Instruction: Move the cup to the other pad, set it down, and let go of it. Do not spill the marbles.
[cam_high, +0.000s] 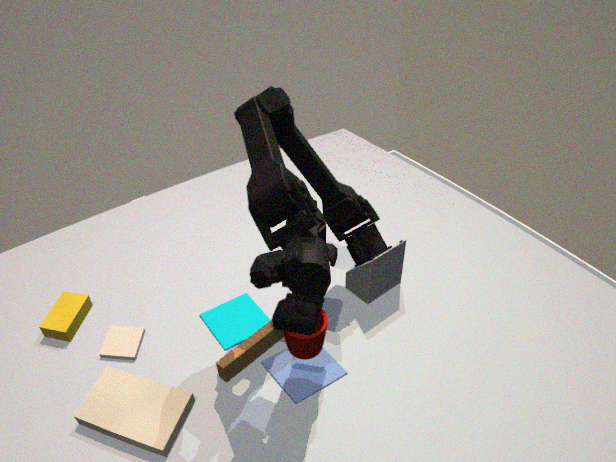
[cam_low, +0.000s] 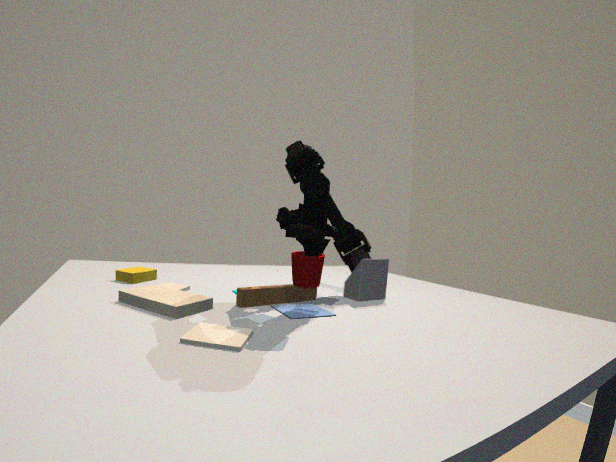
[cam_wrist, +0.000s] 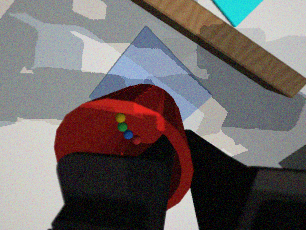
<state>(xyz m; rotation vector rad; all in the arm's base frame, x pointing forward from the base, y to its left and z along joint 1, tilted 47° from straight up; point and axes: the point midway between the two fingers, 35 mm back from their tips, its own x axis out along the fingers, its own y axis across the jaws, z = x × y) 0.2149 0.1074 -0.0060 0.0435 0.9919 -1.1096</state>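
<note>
The red cup (cam_high: 306, 346) (cam_low: 307, 270) (cam_wrist: 87, 125) hangs in the air above the blue pad (cam_high: 327, 372) (cam_low: 305, 313) (cam_wrist: 150, 57), near upright in the exterior view. My gripper (cam_high: 306, 327) (cam_low: 314, 254) (cam_wrist: 178, 134) is shut on the cup's wall, one finger inside the cup and one outside. Several marbles lie in the cup; the wrist view shows a yellow marble (cam_wrist: 120, 118), a green marble (cam_wrist: 123, 127), a blue marble (cam_wrist: 128, 135) and a red marble (cam_wrist: 136, 140). The cyan pad (cam_high: 234, 320) (cam_wrist: 237, 9) lies beyond the wooden bar.
The wooden bar (cam_high: 247, 351) (cam_low: 270, 295) (cam_wrist: 220, 45) stands between the two pads, close to the cup. A yellow block (cam_high: 66, 312) (cam_low: 136, 274), a small beige tile (cam_high: 123, 342) and a large beige slab (cam_high: 135, 407) lie to the left in the top view.
</note>
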